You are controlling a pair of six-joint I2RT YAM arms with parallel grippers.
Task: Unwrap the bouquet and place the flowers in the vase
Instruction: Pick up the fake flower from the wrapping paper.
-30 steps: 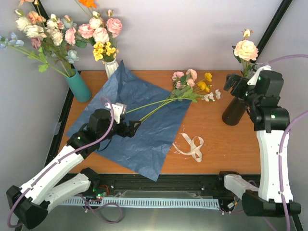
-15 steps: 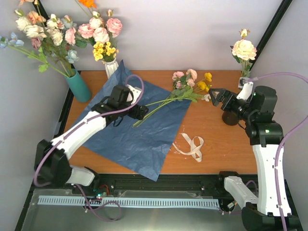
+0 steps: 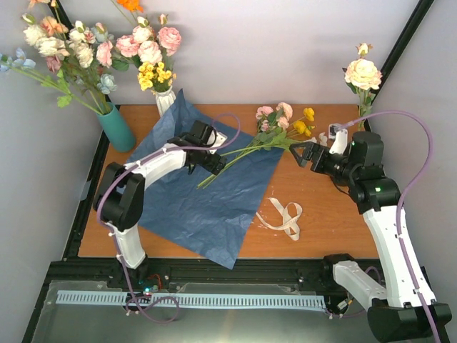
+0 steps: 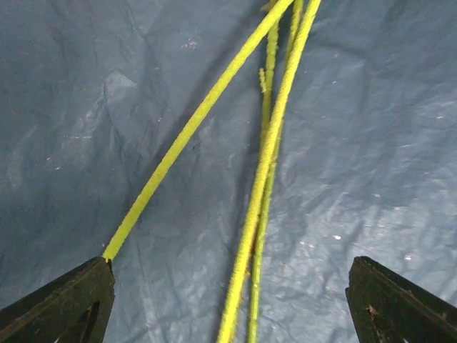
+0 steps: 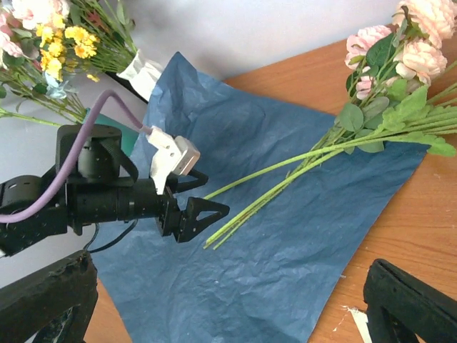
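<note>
Right now the flowers (image 3: 282, 121) lie loose on the blue paper (image 3: 207, 211). The blooms are at upper ctr of the overhead frame, just past the paper's right edge over bare desk (image 3: 325, 221), and the stems run down-left across the sheet. The paper is spread open and crinkled, covering most of the desk's left half. The ribbon (image 3: 287, 216) lies untied on the wood, lower right of ctr, just off the paper's edge and apart from the flowers.

The left hand (image 3: 217, 166) sits at the cut ends of the stems, ctr-left, jaws wide. In its wrist view both fingers (image 4: 68, 304) sit at the bottom corners, far apart, w/ most stems passing btwn them over the paper. One stem splays left, its cut end hidden under the left finger. Nothing is clamped; can't tell if any stem touches a pad.

The right hand (image 3: 297, 154) hovers right of ctr, just beside the yellow blooms and pointing left past them. Its jaws are wide too, holding nothing.

The vase is behind the right arm in the overhead view, so can't make it out. A cream bloom (image 3: 363, 73) on a thin stem rises above that arm at upper right.

Upper left: a teal vase (image 3: 116, 128) and a white vase (image 3: 164, 100) stand at the desk's back edge, each w/ its own bunch. The paper's top corner reaches up beside the white vase.
</note>
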